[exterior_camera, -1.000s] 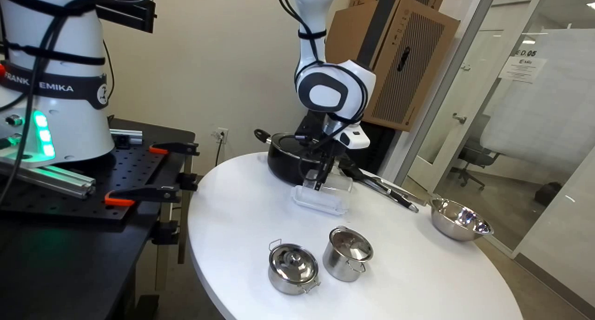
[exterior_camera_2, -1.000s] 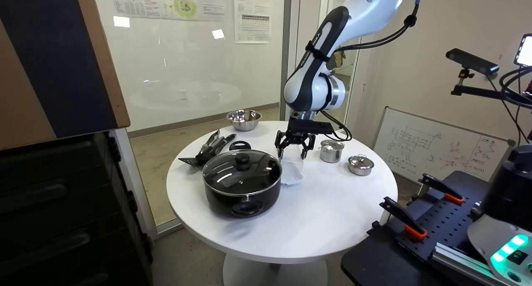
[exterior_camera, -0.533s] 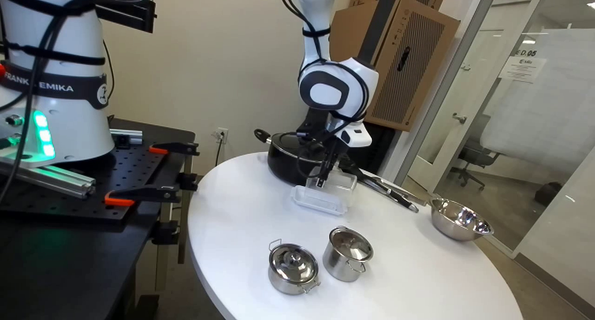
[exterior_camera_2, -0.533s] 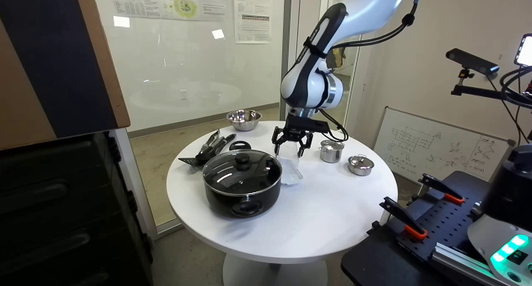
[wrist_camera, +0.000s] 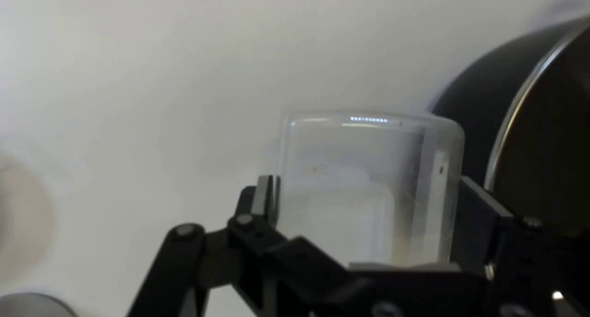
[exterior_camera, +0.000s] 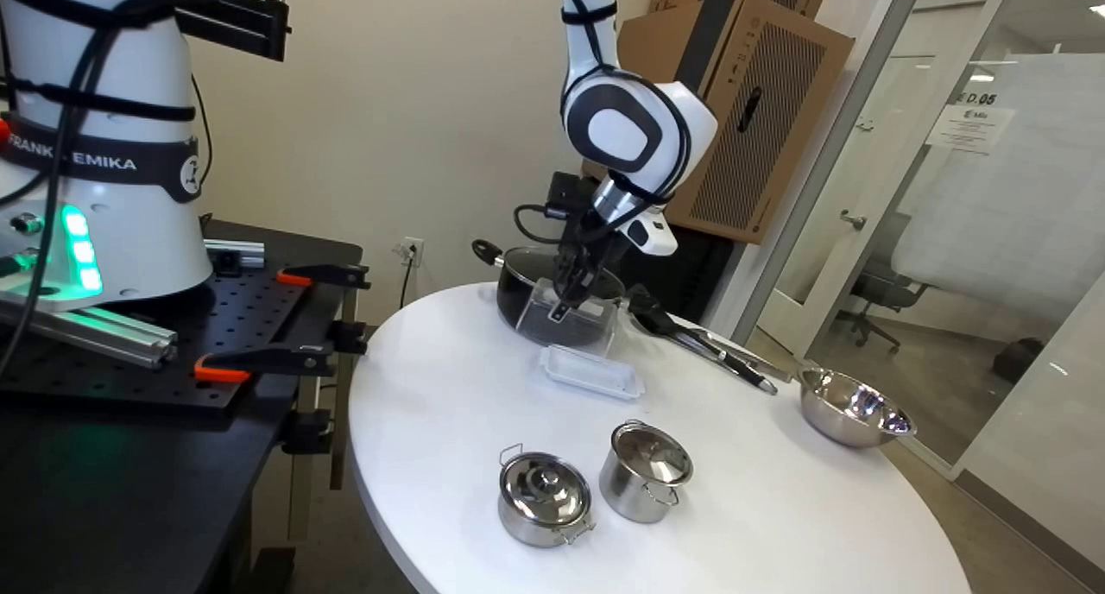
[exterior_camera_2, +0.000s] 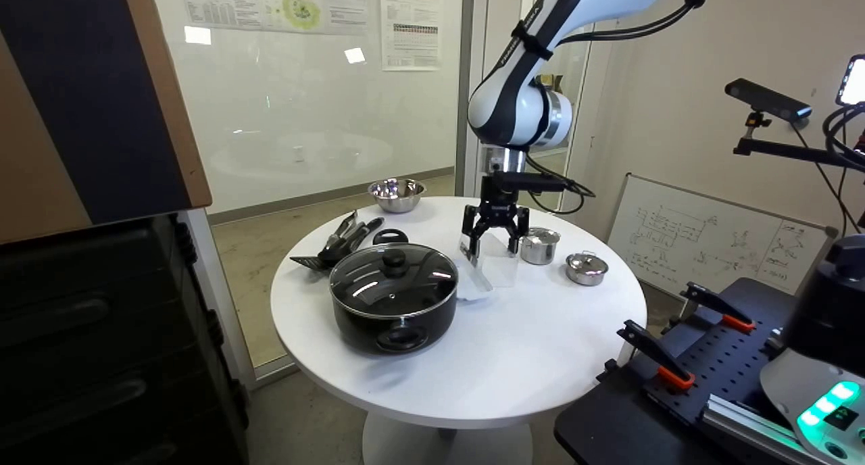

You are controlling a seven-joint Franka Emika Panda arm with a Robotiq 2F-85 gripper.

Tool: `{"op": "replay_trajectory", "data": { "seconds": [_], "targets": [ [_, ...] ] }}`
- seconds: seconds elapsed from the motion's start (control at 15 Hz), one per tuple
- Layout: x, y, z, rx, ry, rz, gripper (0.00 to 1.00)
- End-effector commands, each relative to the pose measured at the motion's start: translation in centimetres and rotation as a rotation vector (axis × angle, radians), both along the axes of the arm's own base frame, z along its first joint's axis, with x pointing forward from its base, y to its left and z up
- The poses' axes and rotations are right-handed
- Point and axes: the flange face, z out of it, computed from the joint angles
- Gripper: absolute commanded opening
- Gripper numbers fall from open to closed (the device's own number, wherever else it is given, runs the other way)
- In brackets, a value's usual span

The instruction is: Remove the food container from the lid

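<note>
Moving in step with the claw [exterior_camera_2: 494, 250], the clear food container [exterior_camera: 580, 325] is drifting toward ten o'clock in an exterior view since half a second ago, tilting as it goes, while the whitish lid [exterior_camera: 592, 373] is staying put on the round white table [exterior_camera_2: 527, 357]. The claw is clamping the container by two opposite sides; in the wrist view its fingers [wrist_camera: 263, 197] are pressing in from outside the clear walls. The views are not showing whether the container's lower edge is touching anything.

In an exterior view, with the claw serving as the clock's centre, the lid is lying uncovered at seven o'clock, close to the container. A taller steel pot [exterior_camera_2: 538, 250] is standing near at three o'clock, and a shallower steel pot [exterior_camera_2: 585, 276] is sitting farther out in roughly the same direction. A large black pot [exterior_camera_2: 365, 328] is filling eight o'clock, hiding one edge of the lid. Dark utensils [exterior_camera_2: 338, 249] are resting at nine, and at ten a steel bowl [exterior_camera_2: 397, 203] is gleaming.
</note>
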Motion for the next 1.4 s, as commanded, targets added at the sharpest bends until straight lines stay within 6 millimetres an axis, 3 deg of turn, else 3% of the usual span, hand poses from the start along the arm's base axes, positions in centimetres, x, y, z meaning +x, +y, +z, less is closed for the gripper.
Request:
{"op": "replay_trajectory", "data": {
  "seconds": [0.0, 0.2, 0.47, 0.73, 1.07, 1.13, 1.33],
  "targets": [
    [-3.8, -1.1, 1.8, -0.028, 0.107, 0.168, 0.66],
    [-6.3, -0.9, 0.1, -0.088, 0.209, 0.290, 0.66],
    [-9.2, 0.1, -3.9, -0.209, 0.318, 0.432, 0.66],
    [-9.7, 1.3, -7.4, -0.335, 0.288, 0.498, 0.66],
    [-9.9, 2.3, -9.3, -0.390, 0.229, 0.513, 0.66],
    [-10.0, 2.3, -9.5, -0.396, 0.241, 0.517, 0.98],
    [-10.1, 2.3, -9.1, -0.384, 0.244, 0.522, 1.00]
  ]
}}
